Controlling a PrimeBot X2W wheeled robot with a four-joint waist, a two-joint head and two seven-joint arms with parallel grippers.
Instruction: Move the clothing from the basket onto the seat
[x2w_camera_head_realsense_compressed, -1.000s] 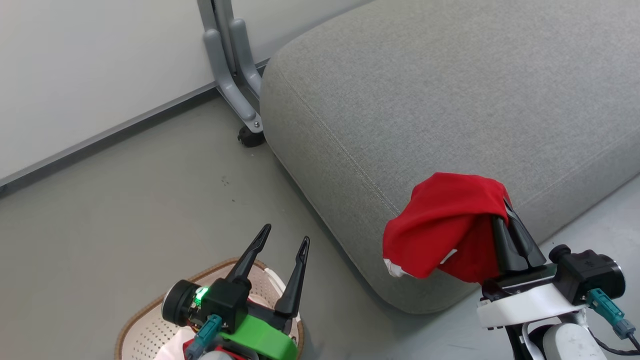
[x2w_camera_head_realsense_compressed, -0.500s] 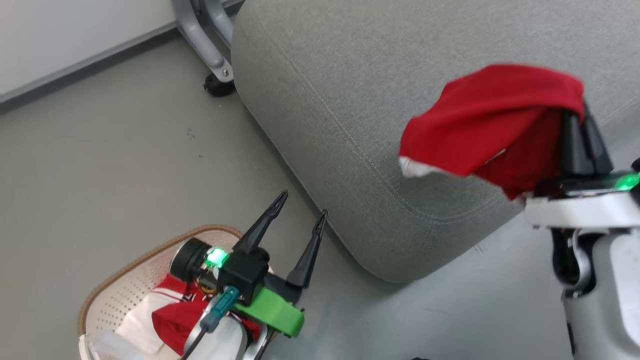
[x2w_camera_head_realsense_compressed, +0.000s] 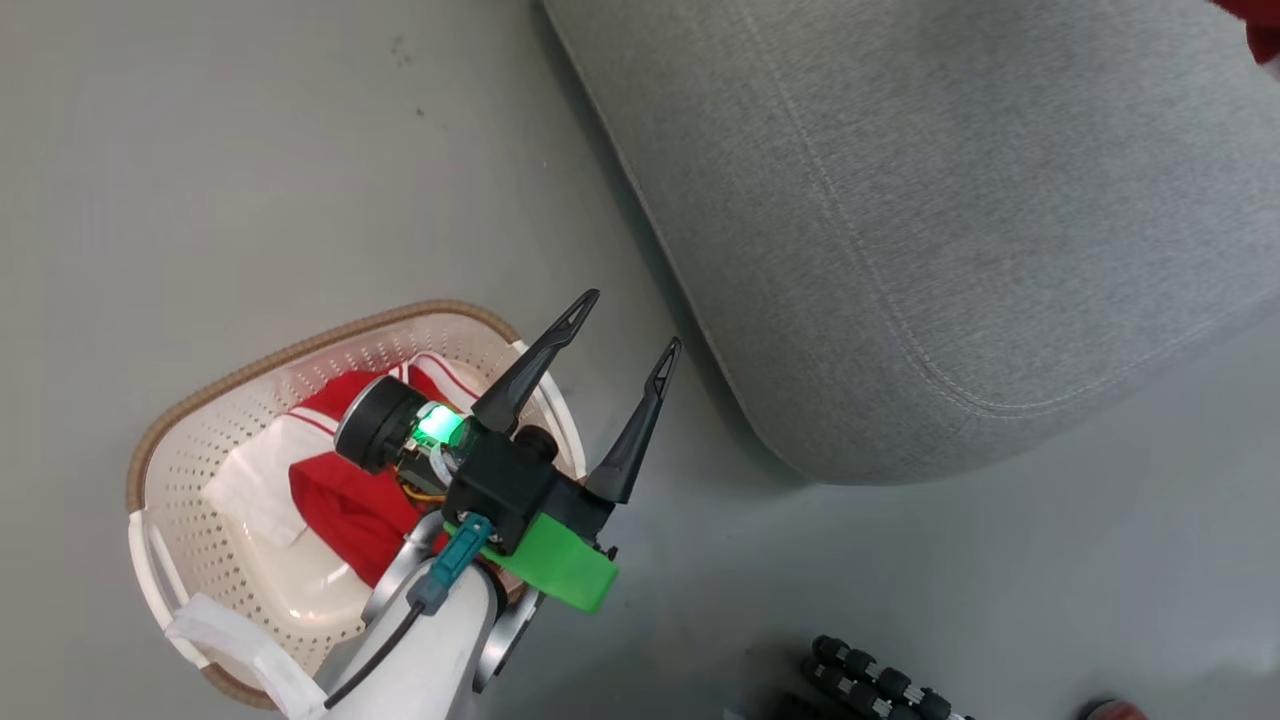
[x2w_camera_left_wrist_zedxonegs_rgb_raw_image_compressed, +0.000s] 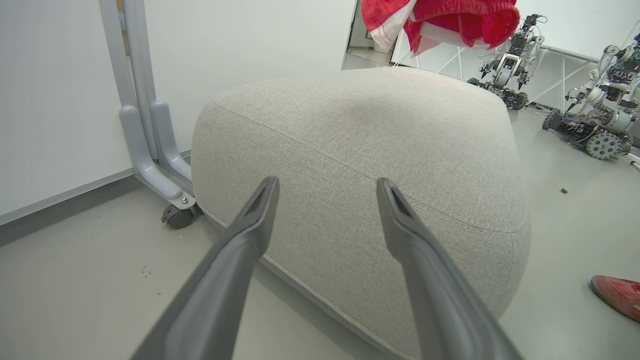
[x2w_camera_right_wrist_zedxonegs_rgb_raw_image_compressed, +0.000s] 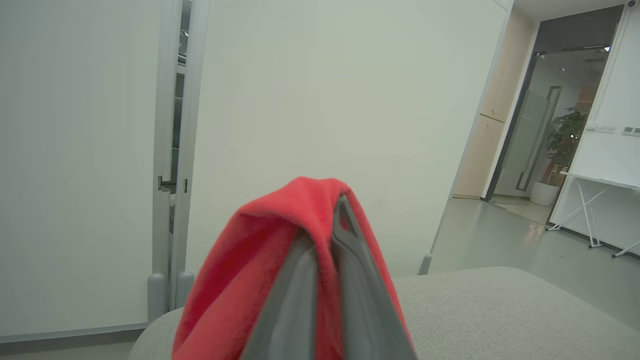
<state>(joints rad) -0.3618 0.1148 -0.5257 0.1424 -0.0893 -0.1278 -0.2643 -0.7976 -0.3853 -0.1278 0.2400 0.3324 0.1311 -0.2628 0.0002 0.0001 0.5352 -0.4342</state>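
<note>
The head view shows the left jaws apart above the basket (x2w_camera_head_realsense_compressed: 250, 355), with 1 red-and-white garment (x2w_camera_head_realsense_compressed: 335, 500) inside. The right wrist view shows the right jaws clamped on the other red garment (x2w_camera_right_wrist_zedxonegs_rgb_raw_image_compressed: 235, 275), which the left wrist view shows above the seat (x2w_camera_left_wrist_zedxonegs_rgb_raw_image_compressed: 360, 150).

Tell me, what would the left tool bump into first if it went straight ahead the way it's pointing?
Probably the grey seat: the open left tool points at its rounded side, with a strip of floor between. How far off, I can't tell.
</note>
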